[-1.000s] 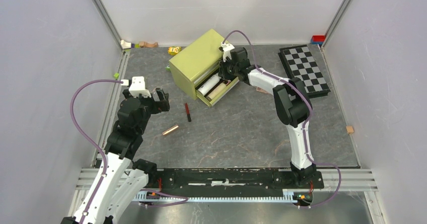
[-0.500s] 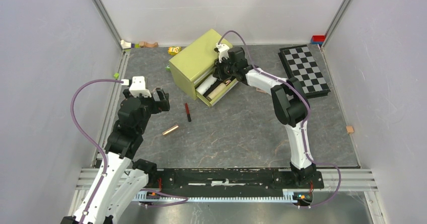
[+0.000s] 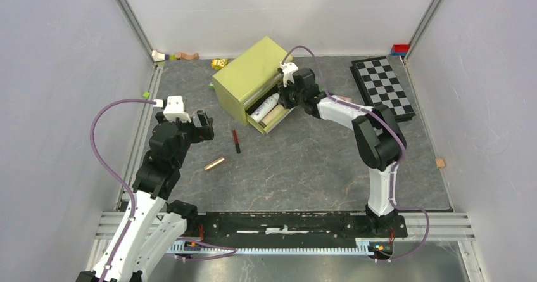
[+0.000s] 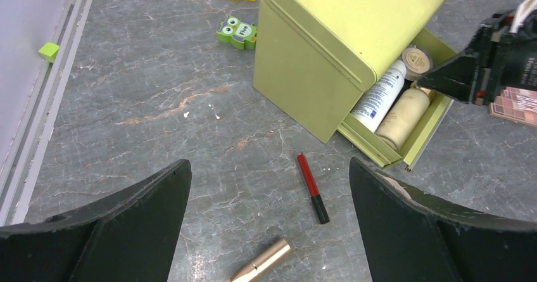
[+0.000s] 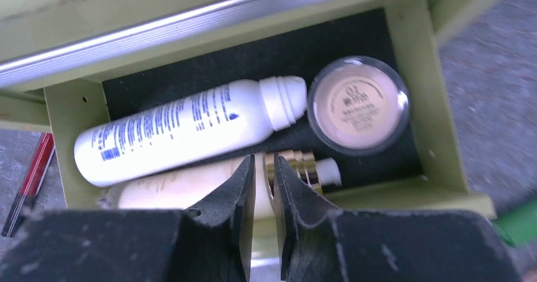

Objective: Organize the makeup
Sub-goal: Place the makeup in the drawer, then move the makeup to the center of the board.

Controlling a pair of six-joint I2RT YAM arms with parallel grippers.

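A green metal box (image 3: 247, 73) has its bottom drawer (image 5: 443, 104) pulled out. In the drawer lie a white bottle (image 5: 177, 133), a round tan compact (image 5: 358, 103) and a cream bottle with a gold collar (image 5: 183, 187). My right gripper (image 5: 264, 161) hovers over the drawer's front. Only a thin slit shows between its fingers, and nothing is in it. A pink-brown palette (image 4: 516, 101) lies on the table behind that arm. On the table, the red-black pencil (image 4: 312, 187) and rose-gold tube (image 4: 263, 266) lie below my left gripper (image 4: 269, 165), which stands wide open.
A black-and-white chequered board (image 3: 383, 87) lies at the back right. Toy blocks (image 3: 220, 63) sit along the back wall, with an owl block (image 4: 236, 32) beside the box. A green cube (image 3: 145, 95) rests on the left rail and a wooden block (image 3: 439, 163) at the right edge.
My right wrist dipped left over the drawer, then swung back to the drawer's right side, so more of the white bottle shows. The left arm has stayed still.
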